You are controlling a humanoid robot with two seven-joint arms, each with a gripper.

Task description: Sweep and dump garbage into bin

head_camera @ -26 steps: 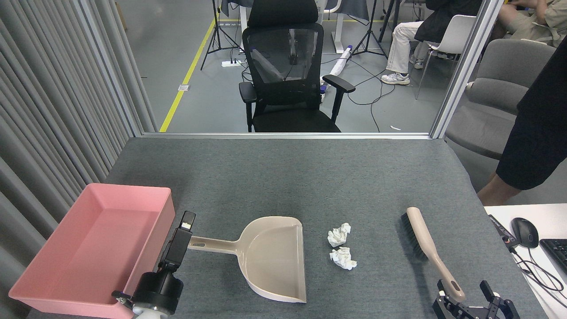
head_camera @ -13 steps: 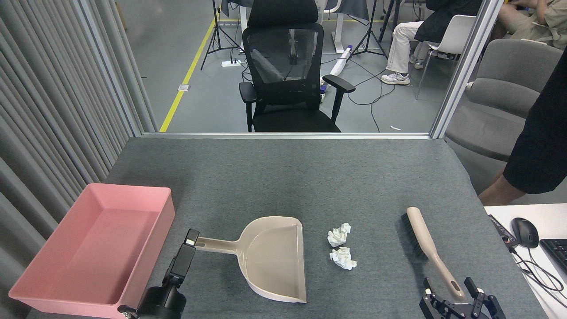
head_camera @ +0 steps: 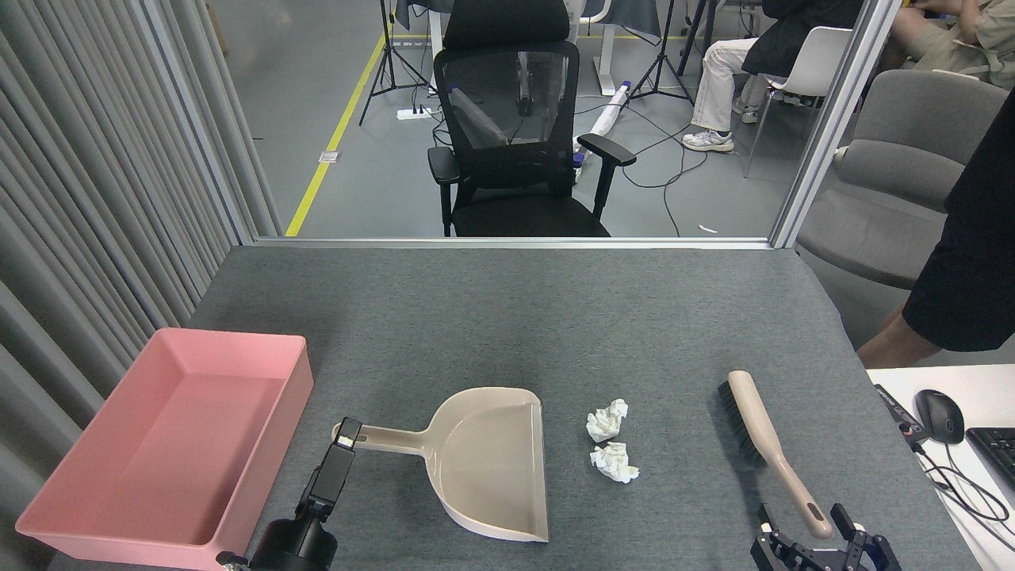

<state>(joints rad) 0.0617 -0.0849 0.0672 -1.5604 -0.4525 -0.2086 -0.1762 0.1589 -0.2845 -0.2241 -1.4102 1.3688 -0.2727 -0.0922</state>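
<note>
The garbage is two crumpled white paper wads, one [head_camera: 607, 420] just behind the other [head_camera: 614, 462], lying on the grey table right of a beige dustpan [head_camera: 492, 460]. The pink bin [head_camera: 238, 339] stands at the front left and holds nothing. My left gripper [head_camera: 345, 441] is seen edge-on at the end of the dustpan's handle, overlapping it; its jaws cannot be made out. A beige brush with black bristles [head_camera: 761, 432] lies at the right. My right gripper [head_camera: 805, 525] is open, with a finger on each side of the brush handle's near end.
A black office chair [head_camera: 515, 135] stands beyond the table's far edge. A person in black [head_camera: 967, 262] stands at the right, beside a white desk with a mouse [head_camera: 940, 416] and keyboard. Grey slats line the left side.
My left gripper moved down at the dustpan handle's end. My right gripper shifted left and lower, around the brush handle's end. The person at right shifted.
</note>
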